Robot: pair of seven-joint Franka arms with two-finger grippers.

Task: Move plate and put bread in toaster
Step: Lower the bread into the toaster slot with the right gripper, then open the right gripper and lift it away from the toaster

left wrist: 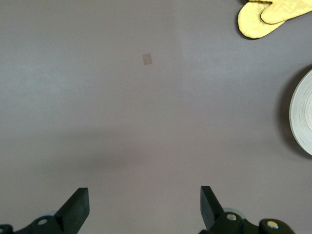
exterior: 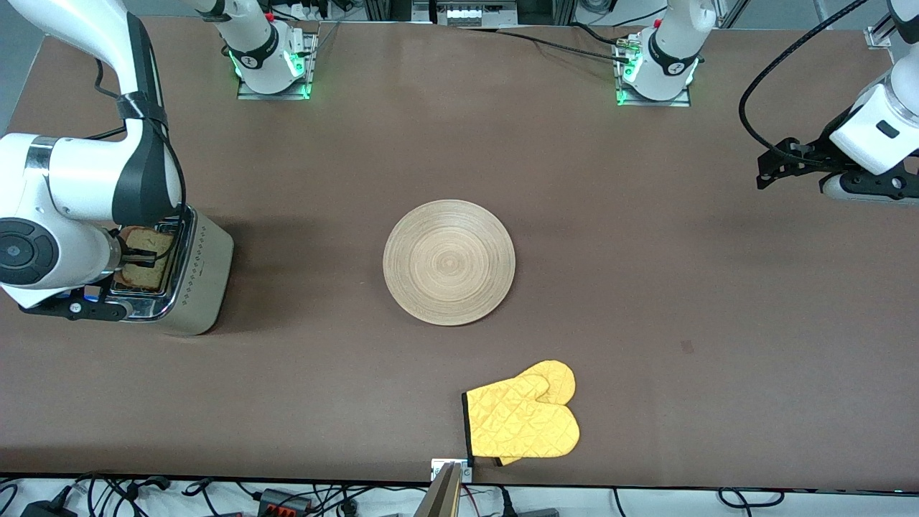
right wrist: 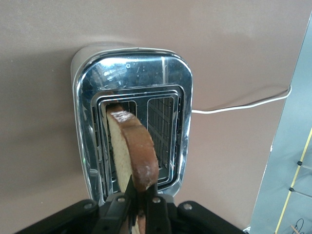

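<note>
Two tools in view. Right tool (right wrist: pixel 139 207) is over the toaster (exterior: pixel 197 280), which stands at the right arm's end of the tabletop (exterior: pixel 646 287). Its fingers (right wrist: pixel 122 207) are clenched on the bread (right wrist: pixel 134 151), pinching the slice by its crust edge. Slice is held on edge, roughly upright with a slight tilt, its lower part in one of the two slots of the chrome top; the second slot beside it shows only its wire grid. In the front view the bread (exterior: pixel 147 255) shows brown at the top of the toaster, partly covered by the right arm's wrist. White cord (right wrist: pixel 243 105) runs from the toaster across the tabletop.

Plate (exterior: pixel 449 262) lies flat near the middle of the tabletop, well apart from the toaster, nothing on it. Ring grain visible. Its rim also shows at the edge of the left wrist view (left wrist: pixel 302 117).

Left tool (left wrist: pixel 144 209) waits above bare tabletop toward the left arm's end, well apart from the plate. Jaws released, spread wide, nothing between them.

Yellow oven mitt (exterior: pixel 524 420) lies flat near the tabletop edge closest to the front camera, nearer to that camera than the plate, apart from it. Small square mark (left wrist: pixel 147 59) on the tabletop surface, between mitt and left tool.
</note>
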